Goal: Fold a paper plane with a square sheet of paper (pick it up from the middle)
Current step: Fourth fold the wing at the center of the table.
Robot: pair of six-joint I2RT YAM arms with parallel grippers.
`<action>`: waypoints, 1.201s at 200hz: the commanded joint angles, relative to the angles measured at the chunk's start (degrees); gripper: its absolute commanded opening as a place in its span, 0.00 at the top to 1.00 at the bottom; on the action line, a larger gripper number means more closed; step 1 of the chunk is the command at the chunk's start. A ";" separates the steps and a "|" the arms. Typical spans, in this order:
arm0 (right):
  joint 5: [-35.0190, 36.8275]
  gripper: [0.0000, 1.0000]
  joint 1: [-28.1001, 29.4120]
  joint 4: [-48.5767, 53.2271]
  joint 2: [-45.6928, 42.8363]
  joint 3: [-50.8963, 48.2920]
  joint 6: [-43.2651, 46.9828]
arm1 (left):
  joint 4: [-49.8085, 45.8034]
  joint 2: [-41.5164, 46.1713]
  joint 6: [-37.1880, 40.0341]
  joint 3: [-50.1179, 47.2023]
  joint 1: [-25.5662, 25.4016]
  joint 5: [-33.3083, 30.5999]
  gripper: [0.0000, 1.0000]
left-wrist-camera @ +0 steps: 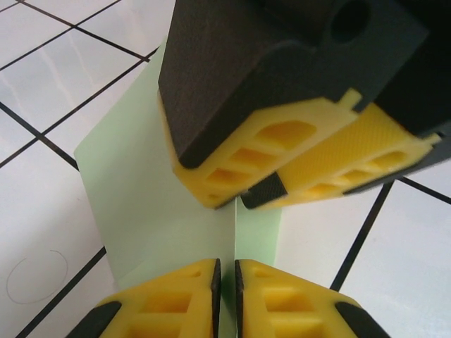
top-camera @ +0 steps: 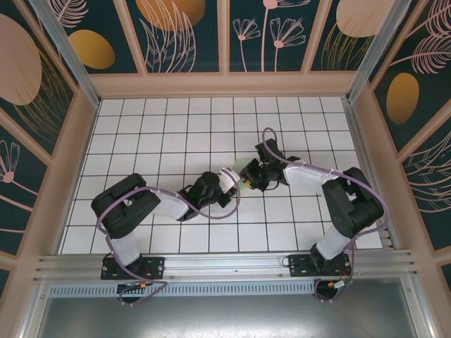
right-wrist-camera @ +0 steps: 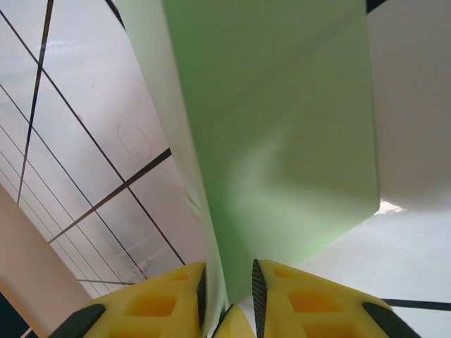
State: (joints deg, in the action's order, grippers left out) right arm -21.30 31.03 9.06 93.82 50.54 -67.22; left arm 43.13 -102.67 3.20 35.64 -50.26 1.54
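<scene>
The square sheet of paper (top-camera: 242, 169) is pale mint green, folded along a crease and standing on edge above the middle of the white grid table (top-camera: 162, 134). My left gripper (top-camera: 234, 183) comes in from the left, and in its wrist view the left gripper (left-wrist-camera: 227, 282) is part open around the paper's (left-wrist-camera: 162, 197) folded edge. Facing it from the right is my right gripper (top-camera: 252, 179). Seen from its own wrist, the right gripper (right-wrist-camera: 229, 289) stands a little open around the paper (right-wrist-camera: 282, 127), which lies against the left pad only. The right gripper (left-wrist-camera: 236, 199) hangs just above the left fingers.
Peach-framed dark teal walls (top-camera: 84, 134) close in the table on the left, back and right. An aluminium rail (top-camera: 225, 264) runs along the near edge by the arm bases. Purple cables (top-camera: 232, 204) loop beside both arms. Bare tiles lie at the back and far left.
</scene>
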 commanded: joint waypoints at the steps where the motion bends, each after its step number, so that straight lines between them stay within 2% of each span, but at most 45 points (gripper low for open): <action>1: -1.11 0.78 -1.40 1.83 -0.86 1.84 1.60 | 2.85 -0.26 -1.04 -1.47 -0.28 2.34 0.84; 29: -1.63 0.88 -1.46 2.20 -0.88 2.19 2.00 | 4.46 -0.20 -1.91 -2.40 -0.26 3.58 0.83; 43: -2.14 0.93 -1.49 2.15 -0.96 2.21 2.07 | 4.96 -0.42 -2.21 -2.39 -0.26 4.00 0.78; 63: -2.51 0.95 -1.49 2.14 -1.06 2.25 2.09 | 5.27 -0.81 -2.26 -2.09 -0.18 3.61 0.69; 105: -2.78 0.95 -1.58 2.38 -1.37 2.27 2.09 | 4.77 -1.83 -1.83 -1.13 -0.28 3.06 0.73; 126: -2.61 0.89 -1.75 2.45 -1.50 2.35 2.33 | 4.76 -1.66 -2.09 -1.24 -0.19 2.62 0.80; 160: -0.91 0.61 -2.64 2.79 -2.83 2.69 5.66 | 4.89 -1.32 -4.95 -0.94 -0.28 3.00 0.86; 181: 1.69 0.51 -3.86 1.88 -5.64 1.75 9.72 | 5.43 -0.31 -9.53 -1.15 -0.23 4.14 0.88; 208: 1.58 0.46 -5.82 -3.69 -10.72 -2.31 14.27 | 6.22 1.15 -17.96 -1.84 -0.22 4.66 0.89; 240: -0.32 0.44 -6.85 -8.35 -14.59 -6.50 19.15 | 7.99 1.29 -29.36 -1.72 -0.17 6.80 0.90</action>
State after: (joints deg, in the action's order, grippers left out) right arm -20.86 24.71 5.28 81.89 47.27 -53.89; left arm 47.51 -102.96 -14.76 33.65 -50.26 5.63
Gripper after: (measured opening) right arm 0.554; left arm 0.099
